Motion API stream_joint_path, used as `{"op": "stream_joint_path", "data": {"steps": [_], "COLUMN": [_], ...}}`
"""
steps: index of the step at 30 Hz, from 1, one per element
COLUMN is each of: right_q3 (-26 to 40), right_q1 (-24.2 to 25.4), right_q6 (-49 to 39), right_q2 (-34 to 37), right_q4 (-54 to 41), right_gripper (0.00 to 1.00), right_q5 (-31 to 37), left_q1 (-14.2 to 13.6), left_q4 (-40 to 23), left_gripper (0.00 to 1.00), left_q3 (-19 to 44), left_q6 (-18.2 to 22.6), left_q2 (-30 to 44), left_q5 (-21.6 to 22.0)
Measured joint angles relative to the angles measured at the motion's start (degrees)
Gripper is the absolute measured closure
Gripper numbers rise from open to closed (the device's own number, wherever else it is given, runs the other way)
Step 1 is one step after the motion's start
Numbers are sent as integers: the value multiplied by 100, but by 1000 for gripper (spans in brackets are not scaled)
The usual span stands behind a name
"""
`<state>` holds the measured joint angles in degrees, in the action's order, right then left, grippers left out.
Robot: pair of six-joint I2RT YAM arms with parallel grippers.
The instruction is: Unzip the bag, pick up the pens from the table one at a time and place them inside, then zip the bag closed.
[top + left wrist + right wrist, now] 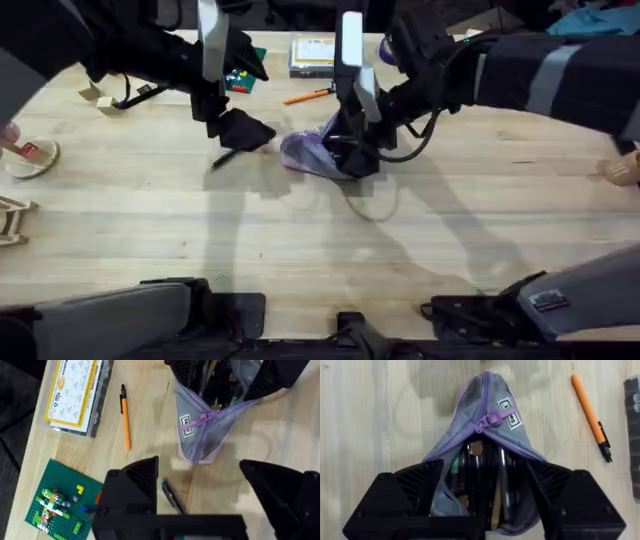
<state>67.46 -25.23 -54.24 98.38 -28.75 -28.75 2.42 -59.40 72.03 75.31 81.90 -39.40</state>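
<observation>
Mid-bench, your right claw (485,510) spreads the unzipped bag's (490,425) mouth. Left claw (200,500), released, straddles the black pen (171,496); orange pen (125,419) lies beyond.

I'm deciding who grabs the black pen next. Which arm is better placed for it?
Probably the left. Its open gripper hangs right over the black pen on the table, while the right gripper is busy spreading the open bag. The orange pen lies farther off.
</observation>
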Motion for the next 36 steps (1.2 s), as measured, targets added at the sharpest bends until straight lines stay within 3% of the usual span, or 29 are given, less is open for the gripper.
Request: {"op": "stream_joint_path", "data": {"steps": [17, 28, 31, 36], "right_q3": [0, 0, 0, 0], "right_q1": [-4, -26, -26, -26], "right_q6": [0, 620, 918, 1540], "right_q2": [-19, -1287, -1571, -2029], "right_q4": [9, 15, 13, 7], "right_gripper": [4, 4, 4, 4], "right_q5": [4, -66, -77, -87], "left_q1": [0, 0, 7, 99], "left_q4": [51, 87, 92, 87], "left_gripper": [8, 8, 7, 7], "left_q3": [0, 0, 0, 90], "left_q6": [0, -5, -151, -781], "left_q2": [0, -2, 0, 0], "left_q5": [0, 183, 261, 426]}}
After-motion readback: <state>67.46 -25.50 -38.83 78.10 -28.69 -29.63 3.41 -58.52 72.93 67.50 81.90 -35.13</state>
